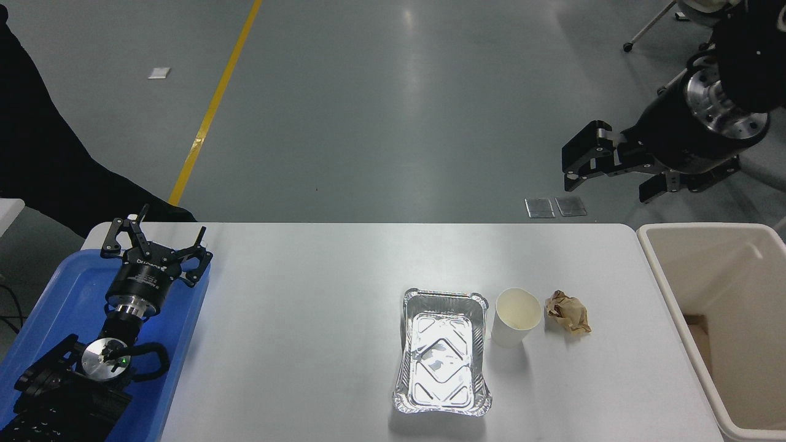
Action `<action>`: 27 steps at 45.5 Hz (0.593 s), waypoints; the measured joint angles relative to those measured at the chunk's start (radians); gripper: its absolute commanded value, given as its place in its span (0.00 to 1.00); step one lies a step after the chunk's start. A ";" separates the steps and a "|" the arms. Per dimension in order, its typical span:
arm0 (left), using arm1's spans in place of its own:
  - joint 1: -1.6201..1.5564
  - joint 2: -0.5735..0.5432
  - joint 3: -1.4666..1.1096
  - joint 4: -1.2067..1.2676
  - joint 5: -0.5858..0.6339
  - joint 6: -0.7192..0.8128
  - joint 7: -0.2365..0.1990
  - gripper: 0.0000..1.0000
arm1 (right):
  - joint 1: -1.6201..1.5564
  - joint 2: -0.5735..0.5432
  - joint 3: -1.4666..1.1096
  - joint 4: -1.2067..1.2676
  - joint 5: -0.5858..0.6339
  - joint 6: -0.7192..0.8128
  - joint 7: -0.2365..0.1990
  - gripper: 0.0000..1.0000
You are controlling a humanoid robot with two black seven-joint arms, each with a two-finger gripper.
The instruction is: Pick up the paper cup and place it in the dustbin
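The white paper cup stands upright on the white table, between a silver foil tray on its left and a crumpled brown paper ball on its right. The cream-beige dustbin stands off the table's right end. My right gripper is open and empty, raised high beyond the table's far right corner, well away from the cup. My left gripper is open, parked over the blue tray at the lower left.
A dark-clothed person stands at the far left. Office chairs are on the floor at the top right. A yellow line runs across the grey floor.
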 measured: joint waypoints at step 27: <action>-0.001 0.000 0.002 -0.002 0.001 0.000 0.002 0.99 | -0.041 0.062 -0.065 -0.002 0.004 0.004 -0.002 1.00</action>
